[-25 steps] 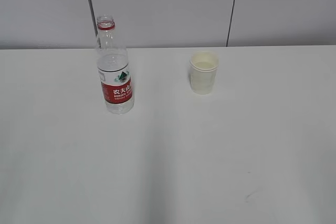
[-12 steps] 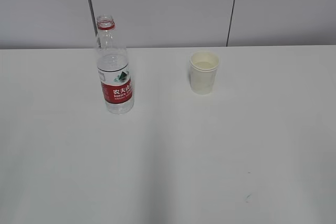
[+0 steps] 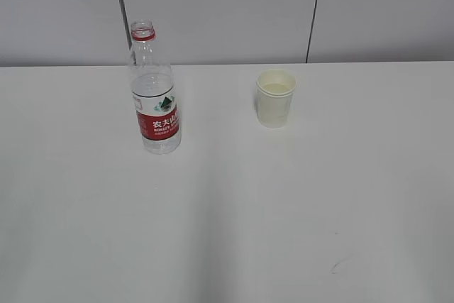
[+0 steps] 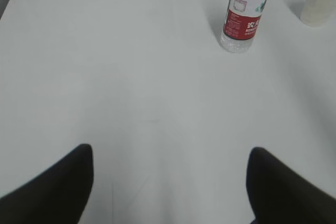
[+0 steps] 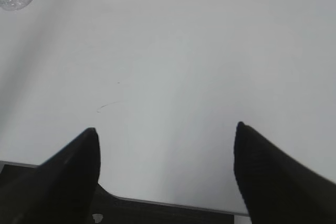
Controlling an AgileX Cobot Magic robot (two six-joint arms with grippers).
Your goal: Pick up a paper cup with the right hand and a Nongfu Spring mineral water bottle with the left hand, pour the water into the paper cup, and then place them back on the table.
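The cup (image 3: 275, 97) and the bottle (image 3: 154, 90) are standing upright and apart on the bench (image 3: 227, 211), easy to reach. I am holding my left tool (image 4: 168, 187) and right tool (image 5: 165, 177) open, gripping nothing.

I see even, soft, fairly bright light across the white table (image 3: 227, 211), with no hard glare. The bottle (image 3: 154, 94) and the paper cup (image 3: 275, 97) throw only faint shadows, and a dim grey band runs down the lower middle of the exterior frame. In both wrist views the dark fingers (image 4: 52, 192) (image 5: 58, 182) at the bottom corners look blurred and featureless, and the far objects are slightly soft.
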